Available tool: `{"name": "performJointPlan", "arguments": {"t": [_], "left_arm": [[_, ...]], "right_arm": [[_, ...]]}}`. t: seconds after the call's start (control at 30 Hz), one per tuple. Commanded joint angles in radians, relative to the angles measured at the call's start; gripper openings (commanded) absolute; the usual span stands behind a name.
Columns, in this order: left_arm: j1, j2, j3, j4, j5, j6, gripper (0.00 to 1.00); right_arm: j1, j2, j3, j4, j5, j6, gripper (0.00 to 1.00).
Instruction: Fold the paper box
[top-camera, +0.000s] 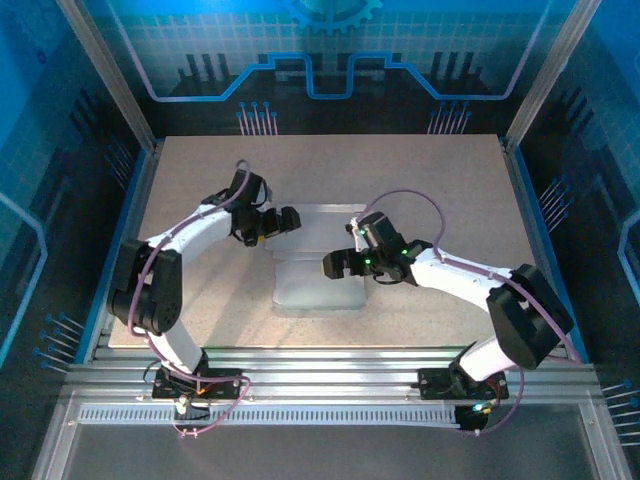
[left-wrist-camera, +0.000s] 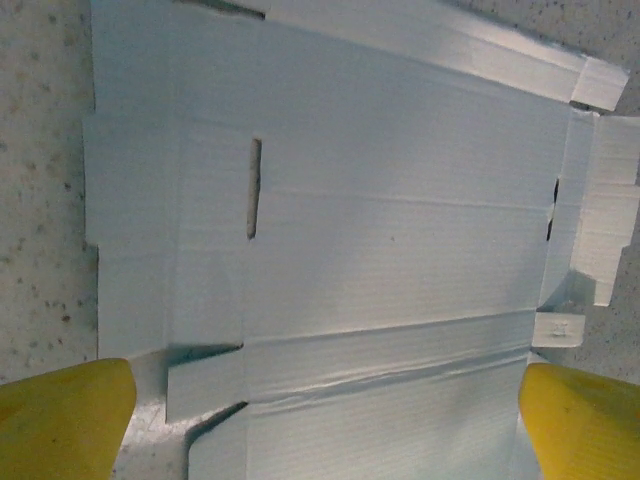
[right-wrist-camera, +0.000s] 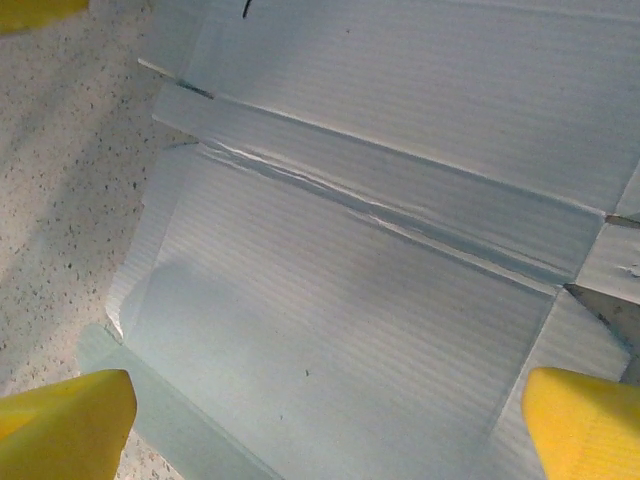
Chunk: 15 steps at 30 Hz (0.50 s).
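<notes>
A: From above, what do you have?
B: The paper box (top-camera: 315, 290) lies open and flat in the middle of the desk (top-camera: 200, 180). My left pincer (top-camera: 288, 220) hangs at its far left corner, and my right pincer (top-camera: 333, 265) hides its middle.
A: Left wrist?
B: Fingers (left-wrist-camera: 60, 420) wide apart, paper box (left-wrist-camera: 400, 250) below.
A: Right wrist?
B: Fingers (right-wrist-camera: 585, 420) apart too, nothing held.

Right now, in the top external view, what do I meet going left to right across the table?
Left arm's black elbow joint, black two-finger left gripper, black two-finger right gripper, right arm's black elbow joint; the light blue cardboard paper box spans under both grippers.
</notes>
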Motion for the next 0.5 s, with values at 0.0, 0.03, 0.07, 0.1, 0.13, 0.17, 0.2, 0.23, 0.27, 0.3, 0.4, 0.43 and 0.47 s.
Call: {"name": "performJointPlan", "arguments": {"t": [0.0, 0.03, 0.07, 0.1, 0.13, 0.17, 0.2, 0.23, 0.27, 0.3, 0.4, 0.43, 0.47], "left_arm": [[0.025, 0.051, 0.081, -0.091, -0.01, 0.069, 0.99], [0.03, 0.062, 0.102, -0.105, -0.013, 0.079, 0.99], [0.035, 0.069, 0.115, -0.114, -0.019, 0.088, 0.99], [0.041, 0.074, 0.124, -0.117, -0.023, 0.092, 0.99], [0.051, 0.082, 0.133, -0.121, -0.018, 0.096, 0.99], [0.064, 0.098, 0.148, -0.127, 0.001, 0.103, 0.99], [0.075, 0.117, 0.165, -0.137, 0.02, 0.11, 0.99], [0.082, 0.134, 0.183, -0.147, 0.026, 0.118, 0.99], [0.087, 0.151, 0.202, -0.156, 0.021, 0.126, 0.99], [0.093, 0.168, 0.221, -0.166, 0.014, 0.136, 0.99], [0.117, 0.222, 0.288, -0.205, 0.012, 0.171, 0.95], [0.125, 0.238, 0.308, -0.22, 0.024, 0.183, 0.93], [0.136, 0.259, 0.333, -0.236, 0.057, 0.2, 0.91]], "right_arm": [[0.005, 0.042, 0.028, 0.02, -0.028, -0.022, 1.0], [0.007, 0.048, 0.025, 0.028, -0.028, -0.021, 1.0], [0.009, 0.054, 0.023, 0.037, -0.036, -0.019, 1.0], [0.011, 0.059, 0.023, 0.043, -0.045, -0.019, 1.0], [0.014, 0.061, 0.019, 0.048, -0.052, -0.018, 1.0], [0.018, 0.063, 0.017, 0.051, -0.053, -0.014, 1.0], [0.02, 0.063, 0.011, 0.057, -0.055, -0.008, 1.0], [0.021, 0.063, 0.005, 0.068, -0.06, 0.0, 1.0], [0.021, 0.065, 0.001, 0.075, -0.064, 0.005, 1.0], [0.022, 0.068, 0.0, 0.078, -0.066, 0.01, 1.0], [0.028, 0.072, 0.003, 0.08, -0.066, 0.017, 1.0], [0.03, 0.074, 0.003, 0.085, -0.066, 0.022, 1.0], [0.029, 0.077, 0.0, 0.097, -0.071, 0.029, 1.0]]}}
